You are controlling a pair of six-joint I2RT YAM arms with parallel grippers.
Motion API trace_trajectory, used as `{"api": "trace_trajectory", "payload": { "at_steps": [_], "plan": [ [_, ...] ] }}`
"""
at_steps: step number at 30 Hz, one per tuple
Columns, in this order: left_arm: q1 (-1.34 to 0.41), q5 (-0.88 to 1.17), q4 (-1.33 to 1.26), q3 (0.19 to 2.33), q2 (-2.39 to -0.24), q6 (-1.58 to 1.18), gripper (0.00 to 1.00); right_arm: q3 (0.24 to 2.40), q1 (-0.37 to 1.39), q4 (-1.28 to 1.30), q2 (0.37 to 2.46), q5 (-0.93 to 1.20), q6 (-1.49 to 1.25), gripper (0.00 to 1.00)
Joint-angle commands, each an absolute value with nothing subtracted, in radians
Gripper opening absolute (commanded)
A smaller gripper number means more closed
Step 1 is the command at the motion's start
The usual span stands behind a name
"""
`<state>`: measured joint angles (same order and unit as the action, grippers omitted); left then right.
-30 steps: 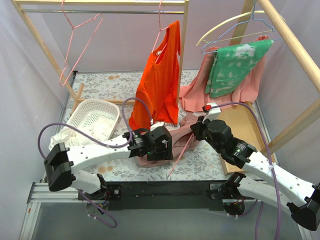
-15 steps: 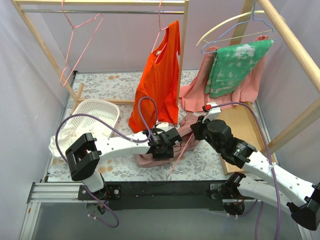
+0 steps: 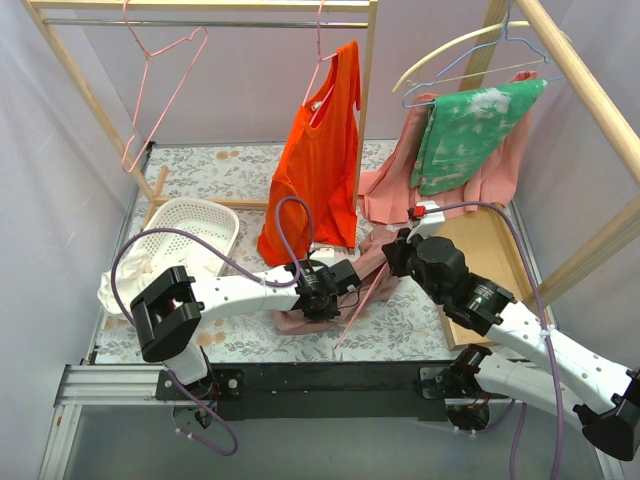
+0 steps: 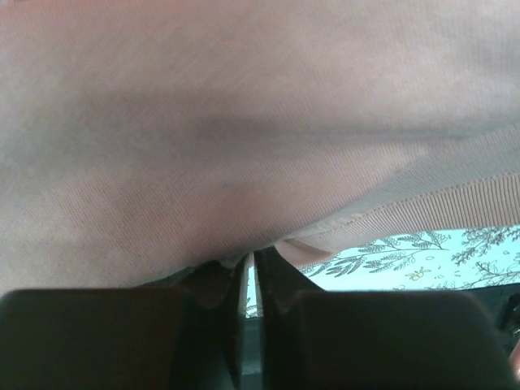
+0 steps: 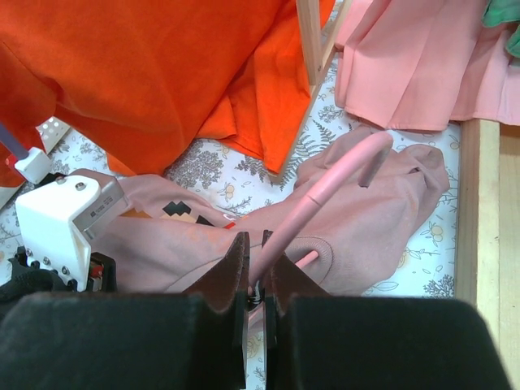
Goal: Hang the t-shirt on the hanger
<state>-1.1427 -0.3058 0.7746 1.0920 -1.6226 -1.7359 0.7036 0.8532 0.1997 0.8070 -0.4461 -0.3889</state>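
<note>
Between the two grippers, the t-shirt [image 3: 300,320] lay crumpled on the bench [image 3: 230,165], a low mauve-pink heap. The left gripper [image 3: 325,290] sat down on its nearer edge. In the left wrist view its fingers [image 4: 211,284] stood almost together, with a fold of the ribbed hem drawn in between them, so it was pinching the t-shirt. The fabric filled nearly everything ahead of that gripper.

The right gripper [image 3: 395,255] was closed on the hanger [image 3: 360,310]. In the right wrist view the thin pink wire left the tips of the fingers [image 5: 231,260] and ran forward and to the right, across the top of the t-shirt, to a bend at the far side of the heap. In the top view the wire's other end slanted down past the t-shirt towards the arm bases.

Beyond both grippers hung an orange top [image 3: 320,160], its lower edge just behind the t-shirt. A white basket [image 3: 185,235] stood well off to the left of the left gripper.
</note>
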Motion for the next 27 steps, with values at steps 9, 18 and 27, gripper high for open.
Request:
{"api": "trace_trajectory", "payload": {
  "at_steps": [9,18,27],
  "plan": [
    [-1.144,-0.210,0.631,1.039,-1.297,-1.675,0.00,0.850,0.876,0.152,0.857,-0.610,-0.361,0.01],
    [-1.137,-0.183,0.680,0.954,-1.051,-1.690,0.00,0.925,0.899,0.152,0.920,-0.761,-0.342,0.01],
    [-1.137,-0.124,0.729,0.939,-0.948,-1.693,0.00,1.048,0.899,0.187,1.031,-0.931,-0.365,0.01]
  ]
}}
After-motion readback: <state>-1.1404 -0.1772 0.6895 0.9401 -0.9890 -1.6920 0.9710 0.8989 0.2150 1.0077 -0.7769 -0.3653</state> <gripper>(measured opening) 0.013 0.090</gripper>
